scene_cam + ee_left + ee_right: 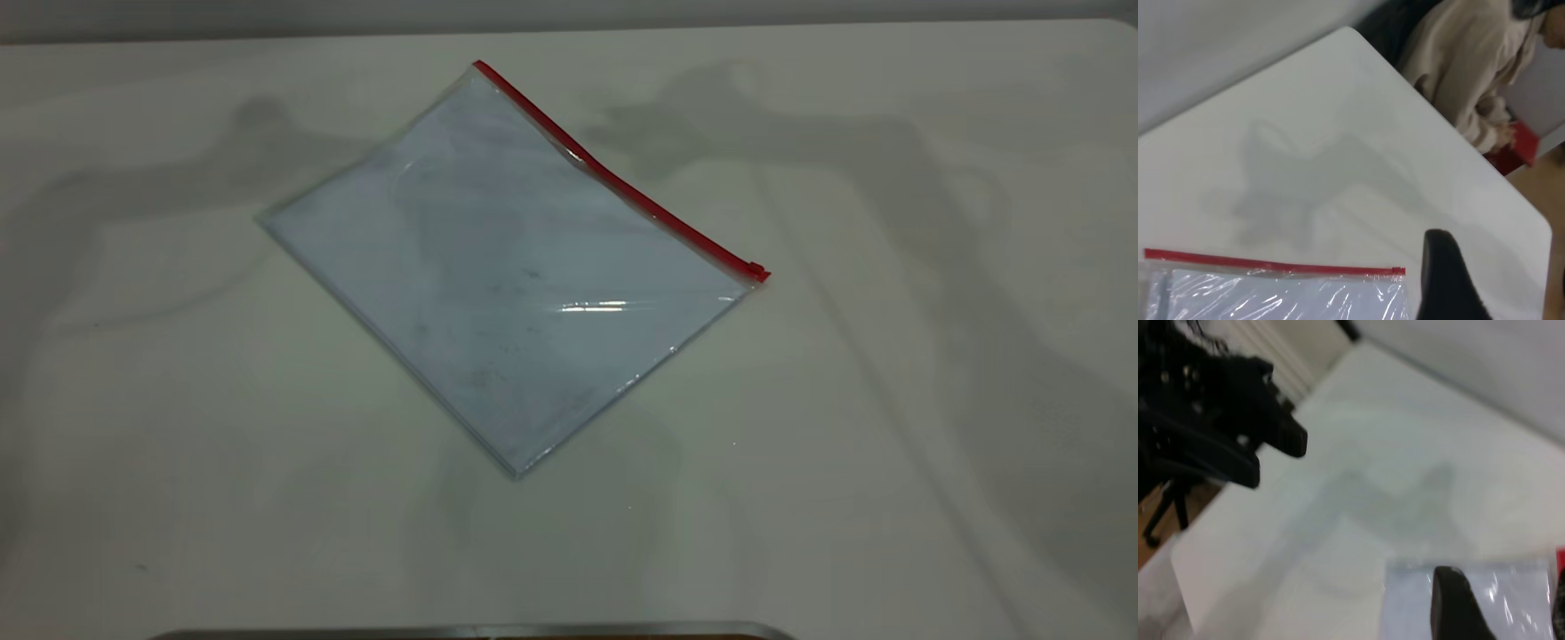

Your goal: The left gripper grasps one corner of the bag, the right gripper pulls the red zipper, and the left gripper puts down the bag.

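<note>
The bag (507,276), a clear bluish pouch, lies flat on the white table (889,400), turned diagonally. The red zipper (622,182) runs along its far right edge, with the slider tab (757,269) at the right corner. Neither gripper shows in the exterior view. In the left wrist view one black finger (1446,280) of my left gripper hangs above the table beside the bag's slider corner (1398,271), clear of the bag (1285,297). My right gripper (1509,613) is open above the bag (1511,587), its fingers (1458,607) apart and touching nothing.
A person in a beige top (1471,60) sits beyond the table's far corner. Black arm hardware (1211,420) stands at the table's other side. A metal rim (471,631) lies along the front edge.
</note>
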### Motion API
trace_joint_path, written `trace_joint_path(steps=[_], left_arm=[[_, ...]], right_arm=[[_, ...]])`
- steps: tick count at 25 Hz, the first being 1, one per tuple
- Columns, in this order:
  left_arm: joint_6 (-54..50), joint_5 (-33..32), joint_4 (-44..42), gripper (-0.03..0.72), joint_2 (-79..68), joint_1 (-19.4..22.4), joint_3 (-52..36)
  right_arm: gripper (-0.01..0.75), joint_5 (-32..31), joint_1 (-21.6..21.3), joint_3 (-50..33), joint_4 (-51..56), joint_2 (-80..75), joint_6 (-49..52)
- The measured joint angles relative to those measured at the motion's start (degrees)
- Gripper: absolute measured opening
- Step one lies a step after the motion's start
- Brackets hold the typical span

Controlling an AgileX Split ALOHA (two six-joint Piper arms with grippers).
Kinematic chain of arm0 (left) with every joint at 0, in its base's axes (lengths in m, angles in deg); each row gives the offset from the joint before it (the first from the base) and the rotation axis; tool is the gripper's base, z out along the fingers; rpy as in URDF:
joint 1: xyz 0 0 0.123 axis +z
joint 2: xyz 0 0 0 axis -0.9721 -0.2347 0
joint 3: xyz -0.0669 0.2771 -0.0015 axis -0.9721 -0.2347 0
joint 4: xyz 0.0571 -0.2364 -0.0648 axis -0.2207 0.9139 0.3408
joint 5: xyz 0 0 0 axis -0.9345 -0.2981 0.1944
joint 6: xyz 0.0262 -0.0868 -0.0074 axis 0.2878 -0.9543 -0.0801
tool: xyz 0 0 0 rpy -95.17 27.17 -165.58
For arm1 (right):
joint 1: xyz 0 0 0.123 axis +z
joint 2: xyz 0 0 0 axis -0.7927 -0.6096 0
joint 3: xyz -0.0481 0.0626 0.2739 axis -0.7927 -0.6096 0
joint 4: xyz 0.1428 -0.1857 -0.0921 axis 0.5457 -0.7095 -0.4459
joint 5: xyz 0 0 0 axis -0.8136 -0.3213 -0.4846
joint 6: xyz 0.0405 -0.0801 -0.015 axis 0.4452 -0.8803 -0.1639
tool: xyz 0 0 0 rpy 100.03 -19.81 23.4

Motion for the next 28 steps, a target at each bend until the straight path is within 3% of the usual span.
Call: trace_joint_path(steps=[8,14,20,28], left_arm=[[-18.3,0.0,-20.0,0.478,18.5,0.1,0.0],[-33.5,0.0,-35.2,0.478,28.6,0.1,0.0],[-38.3,0.0,-40.0,0.478,37.3,0.2,-3.9],[-38.6,0.0,-45.9,0.478,51.5,0.2,-29.0]], right_arm=[[0.349,0.0,0.0,-0.2,-16.2,15.0,11.7],[0.346,0.0,0.3,-8.4,-19.9,25.8,14.4],[0.346,0.0,0.4,-29.5,-26.0,40.0,13.4],[0.346,0.0,0.4,-63.3,-34.6,60.5,13.4]])
